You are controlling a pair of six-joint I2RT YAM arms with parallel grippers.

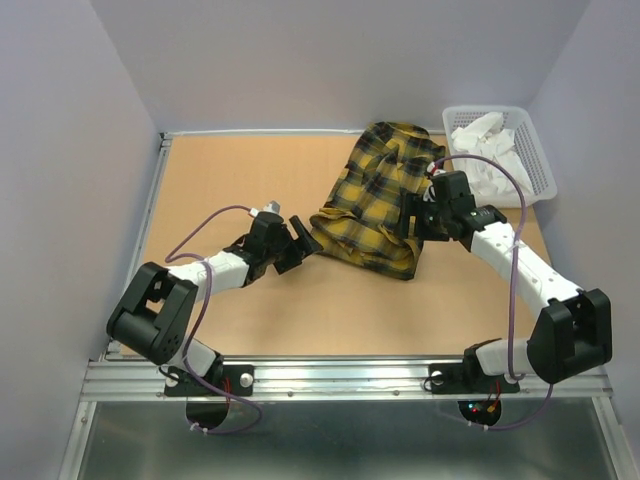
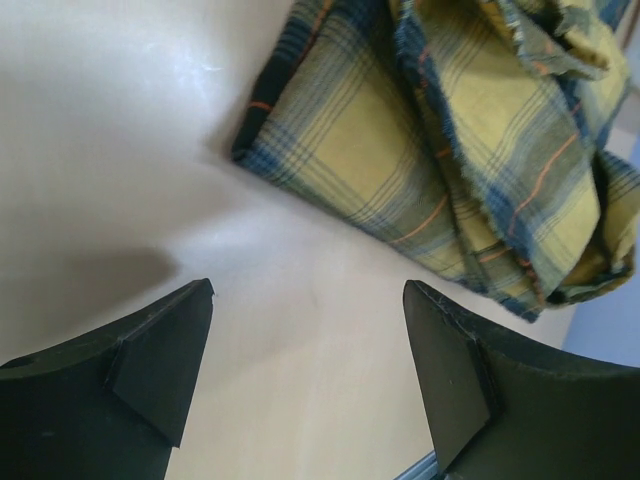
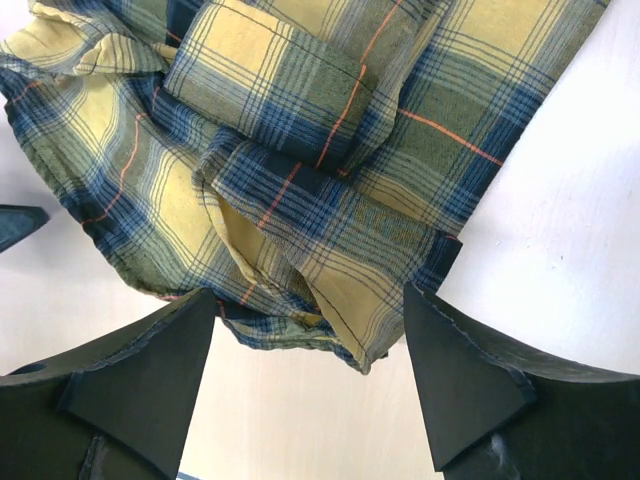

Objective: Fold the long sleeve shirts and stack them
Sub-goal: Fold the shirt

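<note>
Bright even light; faint glare, soft shadow on table (image 2: 120, 150); left wrist view slightly soft.

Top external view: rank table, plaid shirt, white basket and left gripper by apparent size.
1. table
2. plaid shirt
3. white basket, somewhat smaller than the crumpled shirt
4. left gripper, clearly smallest

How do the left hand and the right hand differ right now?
The left hand is over bare table, just short of the plaid shirt; the right hand is over the shirt's right edge. The left hand points at the shirt from its left side, the right hand from its right. Both are open and hold nothing.
</note>
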